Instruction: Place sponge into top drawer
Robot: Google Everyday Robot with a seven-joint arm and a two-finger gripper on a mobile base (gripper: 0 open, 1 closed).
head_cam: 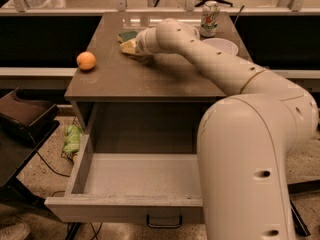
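The sponge [128,45], yellow with a dark green layer, lies at the back of the cabinet top. My gripper [136,46] reaches across the top from the right and is right at the sponge, mostly hidden behind my wrist. I cannot tell whether it holds the sponge. The top drawer [80,171] is pulled wide open below the front edge of the top, and its inside is bare. Its dark pull handle [163,222] shows at the bottom.
A round orange fruit [86,60] sits at the left of the top. A soda can [209,18] and a white bowl [220,45] stand at the back right. My arm's large body covers the drawer's right side. A green rag [72,140] lies on the floor at the left.
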